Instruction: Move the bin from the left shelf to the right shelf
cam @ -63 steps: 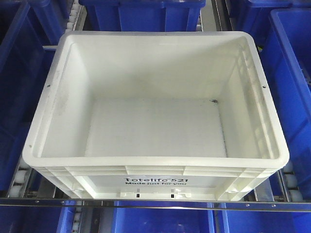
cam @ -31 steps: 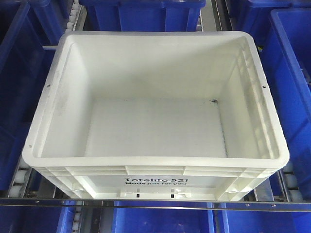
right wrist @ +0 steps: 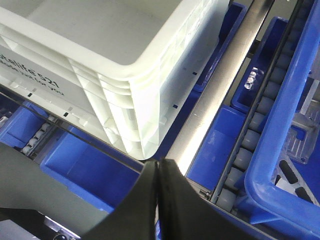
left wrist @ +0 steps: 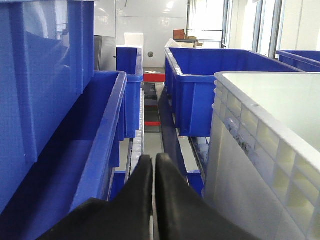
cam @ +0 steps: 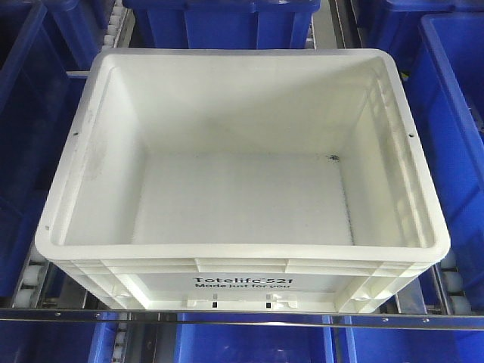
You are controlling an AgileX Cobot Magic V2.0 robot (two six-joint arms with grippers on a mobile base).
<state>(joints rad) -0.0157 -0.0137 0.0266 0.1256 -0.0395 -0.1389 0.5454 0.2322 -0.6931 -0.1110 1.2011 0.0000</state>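
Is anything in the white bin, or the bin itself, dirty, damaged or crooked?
Nothing serious. The white bin is empty and sits roughly square on the roller shelf. Only small oddities: a dark speck at the far right corner of its floor and grey scuff marks on its left inner wall. No cracks are visible.

The bin (cam: 242, 159) sits on the roller tracks (cam: 30, 276) of the shelf, its printed side toward the front rail (cam: 242, 318). Other bins (cam: 457, 113) stand to its left, right and behind it, and more lie below the rail. Nothing lies in the bin.
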